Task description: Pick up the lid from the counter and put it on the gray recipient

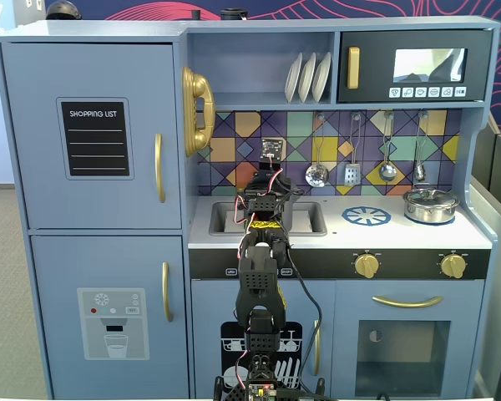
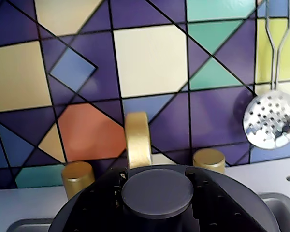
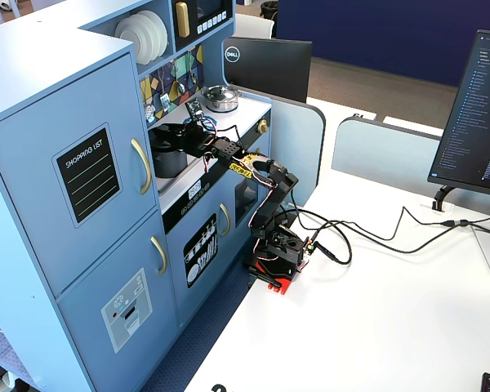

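Note:
In the wrist view the dark gray lid [image 2: 157, 193] fills the bottom edge, its round centre knob sitting between my black fingers [image 2: 104, 205]. My gripper [image 2: 157, 186] is shut on that knob. In a fixed view my gripper [image 3: 184, 137] holds the lid right over the dark gray pot [image 3: 170, 159], which stands in the sink. I cannot tell whether the lid touches the pot's rim. In the front fixed view my gripper [image 1: 265, 200] is above the sink, and the arm hides most of the pot and lid.
The gold faucet [image 2: 137, 140] and two gold taps [image 2: 77, 179] stand just behind the lid. A slotted spoon [image 2: 270, 118] hangs on the tiled wall. The shiny steel pot [image 1: 431, 205] and the blue burner disc [image 1: 366, 216] are to the right on the counter.

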Robot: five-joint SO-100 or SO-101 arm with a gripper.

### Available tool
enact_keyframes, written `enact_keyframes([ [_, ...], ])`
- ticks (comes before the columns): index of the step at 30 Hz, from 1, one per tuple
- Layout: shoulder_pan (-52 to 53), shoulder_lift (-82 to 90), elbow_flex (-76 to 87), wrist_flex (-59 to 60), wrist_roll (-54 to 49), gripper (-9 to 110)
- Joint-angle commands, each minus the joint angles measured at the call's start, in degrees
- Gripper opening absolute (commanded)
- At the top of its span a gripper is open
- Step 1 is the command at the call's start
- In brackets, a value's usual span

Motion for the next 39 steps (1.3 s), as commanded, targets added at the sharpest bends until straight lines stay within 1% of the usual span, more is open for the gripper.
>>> enact_keyframes([
  [1, 0.8, 1.8, -0.3, -1.9, 0.6, 0],
  [23, -2.0, 6.1, 3.6, -0.6, -0.5, 0],
  [25, -1.9, 6.0, 3.6, -0.6, -0.3, 7],
  [27, -1.3, 6.2, 3.5, -0.8, 0.5, 24],
  [28, -0.8, 6.2, 3.5, -0.7, -0.2, 31],
  [31, 0.6, 6.7, 3.4, -0.4, -1.1, 43],
  [33, 1.1, 7.4, 3.3, -0.7, -2.4, 47],
  [39, 2.0, 10.5, 2.8, 0.4, -4.8, 48],
])
